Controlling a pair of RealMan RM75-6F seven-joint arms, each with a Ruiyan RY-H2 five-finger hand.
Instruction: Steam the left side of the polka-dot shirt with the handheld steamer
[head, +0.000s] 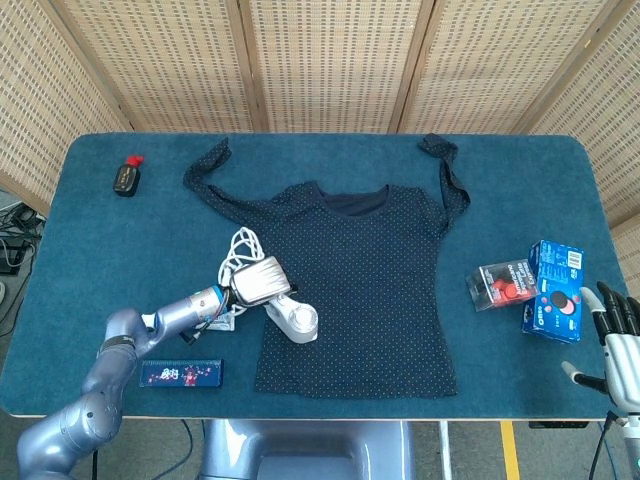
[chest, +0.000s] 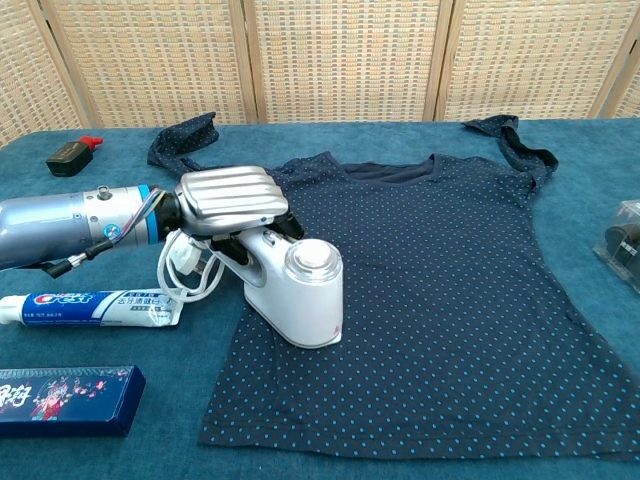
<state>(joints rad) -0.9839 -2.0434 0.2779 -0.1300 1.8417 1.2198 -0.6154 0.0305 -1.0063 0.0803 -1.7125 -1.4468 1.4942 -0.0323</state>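
Polka-dot shirt (head: 365, 285) spread flat, front up, across the middle of the surface (head: 100, 260), hem toward the near edge, sleeves flung up toward the two far corners. Laid open that way so a steamer head can travel over the cloth without folds in its path.

Handheld steamer (chest: 290, 290) gripped by the left hand (chest: 228, 200), fingers wrapped over the handle from above. Head down on the shirt's left side, just inside the left side seam, about midway between armpit and hem. Held low and tilted so the steam face meets the fabric. White cord (chest: 185, 275) looped off the cloth, beside the hand toward the left edge, likely kept there to stay clear of the steaming path.

Right hand (head: 615, 335) at the near right corner, holding nothing, fingers spread and level, well apart from the shirt.

Toothpaste tube (chest: 95, 308) and dark flat box (chest: 65, 398) near the near left corner, beside the left forearm. Small black bottle with red cap (head: 127, 175) toward the far left corner. Blue box (head: 555, 290) and red-and-black packet (head: 500, 283) near the right edge.
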